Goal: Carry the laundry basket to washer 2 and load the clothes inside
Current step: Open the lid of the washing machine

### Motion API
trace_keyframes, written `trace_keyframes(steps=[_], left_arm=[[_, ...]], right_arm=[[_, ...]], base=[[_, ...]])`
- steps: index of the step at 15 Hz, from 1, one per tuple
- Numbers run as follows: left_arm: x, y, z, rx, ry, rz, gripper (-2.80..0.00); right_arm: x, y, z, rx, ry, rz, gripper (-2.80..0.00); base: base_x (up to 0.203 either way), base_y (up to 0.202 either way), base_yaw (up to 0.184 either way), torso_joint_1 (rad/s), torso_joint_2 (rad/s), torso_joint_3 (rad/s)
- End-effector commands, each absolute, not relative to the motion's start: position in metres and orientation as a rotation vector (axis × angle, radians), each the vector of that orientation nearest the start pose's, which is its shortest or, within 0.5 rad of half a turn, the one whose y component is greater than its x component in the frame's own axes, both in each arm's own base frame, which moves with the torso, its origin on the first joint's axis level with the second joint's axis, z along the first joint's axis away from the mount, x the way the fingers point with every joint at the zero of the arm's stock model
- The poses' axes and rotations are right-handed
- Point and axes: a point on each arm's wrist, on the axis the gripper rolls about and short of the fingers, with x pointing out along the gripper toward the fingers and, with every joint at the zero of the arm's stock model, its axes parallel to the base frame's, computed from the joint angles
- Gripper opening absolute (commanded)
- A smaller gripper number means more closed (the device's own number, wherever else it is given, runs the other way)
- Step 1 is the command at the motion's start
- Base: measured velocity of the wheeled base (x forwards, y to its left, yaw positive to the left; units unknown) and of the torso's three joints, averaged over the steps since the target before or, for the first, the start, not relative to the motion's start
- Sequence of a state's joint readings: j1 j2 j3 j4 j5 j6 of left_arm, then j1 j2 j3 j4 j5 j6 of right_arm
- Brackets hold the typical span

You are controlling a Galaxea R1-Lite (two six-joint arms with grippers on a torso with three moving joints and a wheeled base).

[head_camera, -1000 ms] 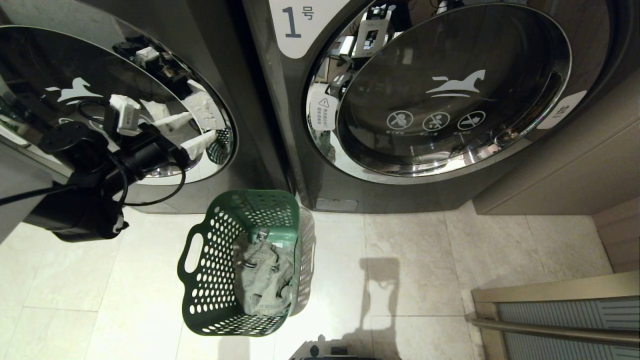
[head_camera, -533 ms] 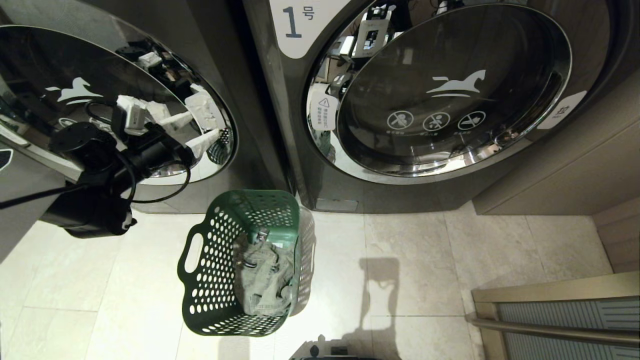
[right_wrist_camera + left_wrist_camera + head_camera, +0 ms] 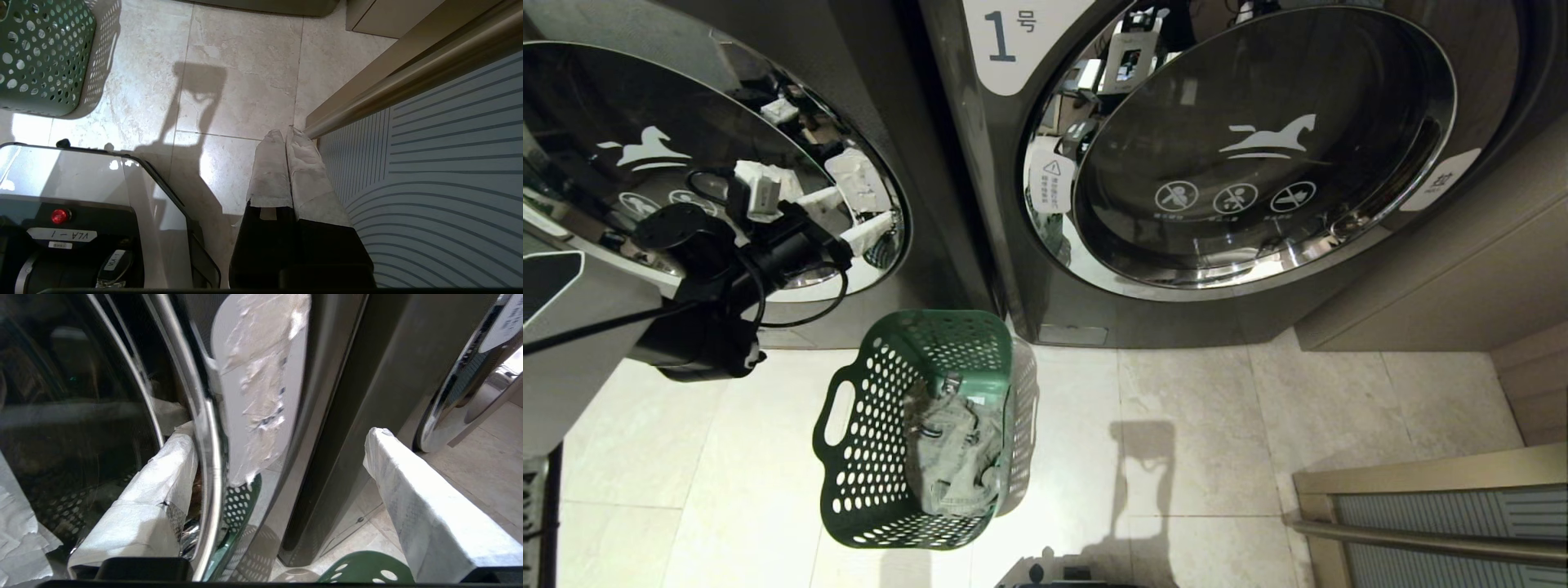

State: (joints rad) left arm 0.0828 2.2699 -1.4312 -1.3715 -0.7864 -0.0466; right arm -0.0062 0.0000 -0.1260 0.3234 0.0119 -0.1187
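The dark green laundry basket (image 3: 866,441) stands on the floor tiles before the gap between two washers, with the pale grey-green clothes (image 3: 952,457) inside. Washer 2 (image 3: 686,122) is the left machine; its number label is out of view. My left gripper (image 3: 849,214) is open at the right edge of its round door. In the left wrist view the left gripper (image 3: 280,435) straddles the chrome door rim (image 3: 208,457), with one finger on the glass side and the other above the basket's rim (image 3: 367,571). My right gripper (image 3: 286,134) hangs shut and empty over the floor, away from the basket (image 3: 41,57).
The washer marked 1 (image 3: 1258,163) stands to the right with its door closed. A beige cabinet (image 3: 1462,269) adjoins it. A striped panel with a metal rail (image 3: 1437,523) lies at the lower right. My base (image 3: 81,228) is just behind the basket.
My left arm has shifted right along washer 2's door, bringing the open fingers to the door's right rim. The basket, the clothes and the right arm have not moved.
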Motion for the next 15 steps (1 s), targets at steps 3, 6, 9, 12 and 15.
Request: trace_keyframes(steps=[3, 6, 9, 12, 15], left_arm=[[0.457, 0.022, 0.197, 0.195, -0.499, -0.705, 0.0], [0.459, 0.021, 0.193, 0.17, -0.485, -0.718, 0.0], [0.459, 0.021, 0.194, 0.178, -0.501, -0.721, 0.0], [0.456, 0.013, 0.197, 0.149, -0.546, -0.754, 0.0], [0.456, 0.0, 0.195, 0.089, -0.555, -0.802, 0.0]], right_arm=[[-0.036, 0.0, 0.077, -0.117, 0.2, 0.018, -2.8], [-0.036, 0.0, 0.077, -0.117, 0.2, 0.018, -2.8], [-0.036, 0.0, 0.077, -0.117, 0.2, 0.018, -2.8], [-0.036, 0.0, 0.077, -0.117, 0.2, 0.018, -2.8], [-0.036, 0.0, 0.077, -0.117, 0.2, 0.018, -2.8]], base=[[0.0, 0.0, 0.0, 0.0, 0.0, 0.0], [0.0, 0.0, 0.0, 0.0, 0.0, 0.0], [0.0, 0.0, 0.0, 0.0, 0.0, 0.0], [0.0, 0.0, 0.0, 0.0, 0.0, 0.0], [0.0, 0.0, 0.0, 0.0, 0.0, 0.0]])
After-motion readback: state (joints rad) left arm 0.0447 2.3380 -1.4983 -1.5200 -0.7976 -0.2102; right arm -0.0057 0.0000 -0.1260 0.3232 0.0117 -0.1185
